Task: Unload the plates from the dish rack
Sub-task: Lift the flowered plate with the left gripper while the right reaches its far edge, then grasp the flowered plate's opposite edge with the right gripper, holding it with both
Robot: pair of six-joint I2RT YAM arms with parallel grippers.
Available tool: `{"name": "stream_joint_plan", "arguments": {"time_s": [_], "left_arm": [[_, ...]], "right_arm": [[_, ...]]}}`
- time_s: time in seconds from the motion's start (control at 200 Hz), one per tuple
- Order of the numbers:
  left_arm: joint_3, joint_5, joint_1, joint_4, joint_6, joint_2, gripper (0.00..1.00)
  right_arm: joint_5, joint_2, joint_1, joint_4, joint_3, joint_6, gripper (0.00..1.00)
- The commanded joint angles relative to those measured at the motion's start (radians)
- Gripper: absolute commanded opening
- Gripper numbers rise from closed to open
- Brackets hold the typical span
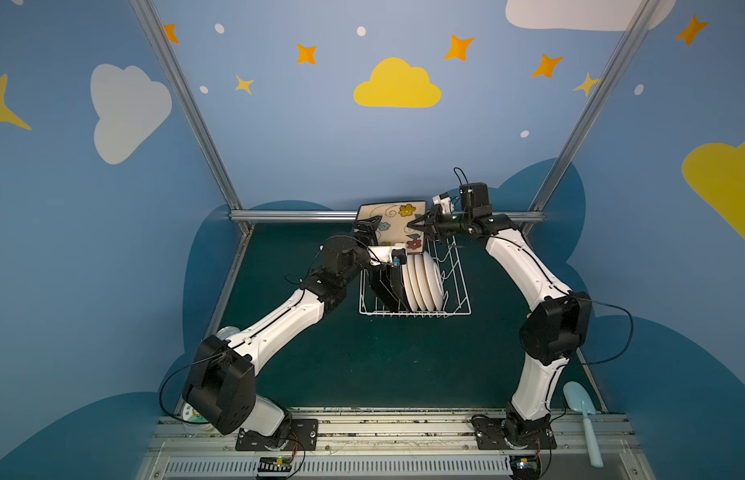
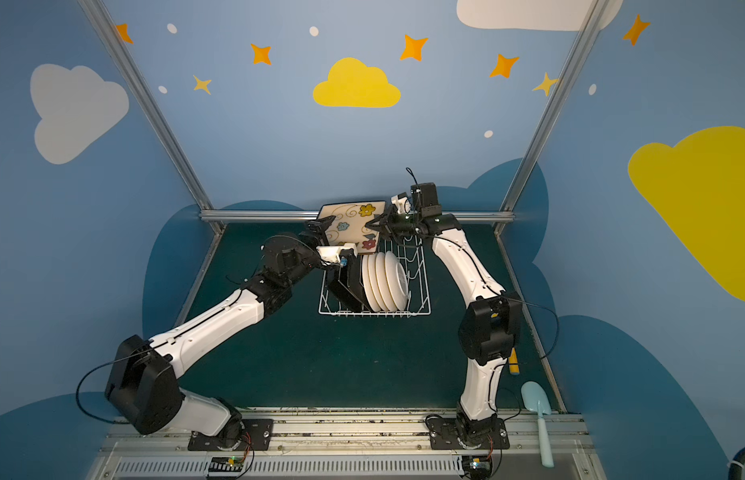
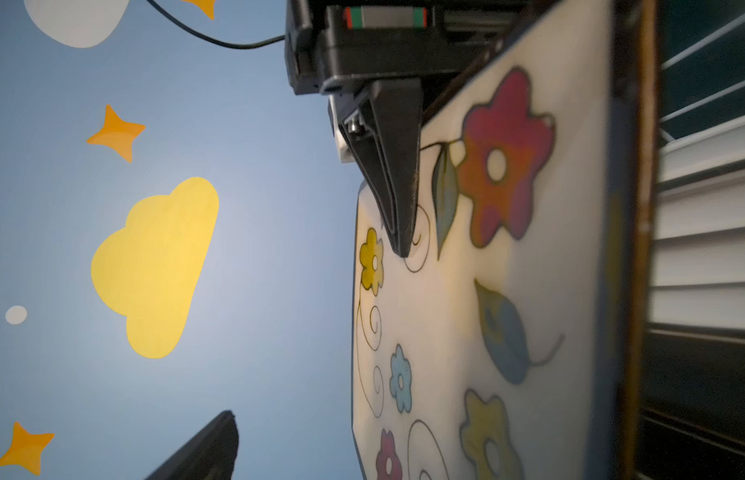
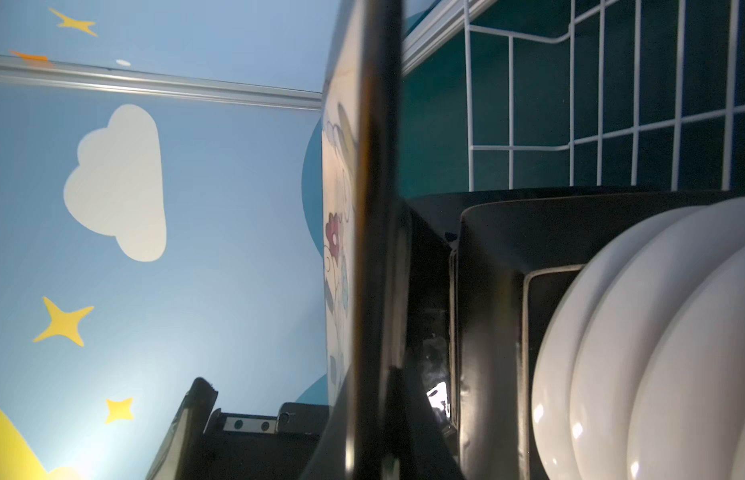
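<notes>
A square flowered plate (image 1: 393, 224) (image 2: 349, 227) hangs upright over the far end of the white wire dish rack (image 1: 460, 291) (image 2: 423, 291). My right gripper (image 1: 417, 226) (image 2: 373, 226) is shut on its right edge. My left gripper (image 1: 364, 229) (image 2: 317, 227) stands open at the plate's left edge. In the left wrist view one of its fingers (image 3: 208, 449) is well clear of the plate's face (image 3: 487, 291). The right wrist view shows the plate edge-on (image 4: 375, 208). Black-backed square plates (image 1: 386, 286) and several round white plates (image 1: 425, 282) (image 4: 653, 353) stand in the rack.
A pale blue spatula (image 1: 580, 411) (image 2: 537, 409) lies at the front right corner. A yellow handle (image 2: 513, 363) shows behind the right arm. A clear round tub (image 1: 194, 413) sits behind the left arm's elbow. An aluminium rail (image 1: 296, 215) runs along the back edge.
</notes>
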State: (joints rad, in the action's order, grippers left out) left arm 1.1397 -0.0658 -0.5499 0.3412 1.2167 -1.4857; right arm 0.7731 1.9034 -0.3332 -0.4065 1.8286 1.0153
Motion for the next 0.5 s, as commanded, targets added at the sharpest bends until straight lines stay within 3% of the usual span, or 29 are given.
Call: {"name": "stream_joint_plan", "arguments": {"time_s": [0.0, 0.31, 0.496], "left_arm": [[0.041, -0.018, 0.004, 0.071, -0.079, 0.041, 1.00], [-0.010, 0.016, 0.023, -0.201, -0.326, 0.183, 1.00], [0.038, 0.110, 0.117, -0.358, -0.657, 0.248, 1.00]], "right_arm": [[0.049, -0.074, 0.035, 0.280, -0.024, 0.083, 0.00], [0.040, -0.114, 0.118, 0.370, -0.037, 0.083, 0.00], [0.053, -0.128, 0.148, 0.372, -0.045, 0.010, 0.00]]}}
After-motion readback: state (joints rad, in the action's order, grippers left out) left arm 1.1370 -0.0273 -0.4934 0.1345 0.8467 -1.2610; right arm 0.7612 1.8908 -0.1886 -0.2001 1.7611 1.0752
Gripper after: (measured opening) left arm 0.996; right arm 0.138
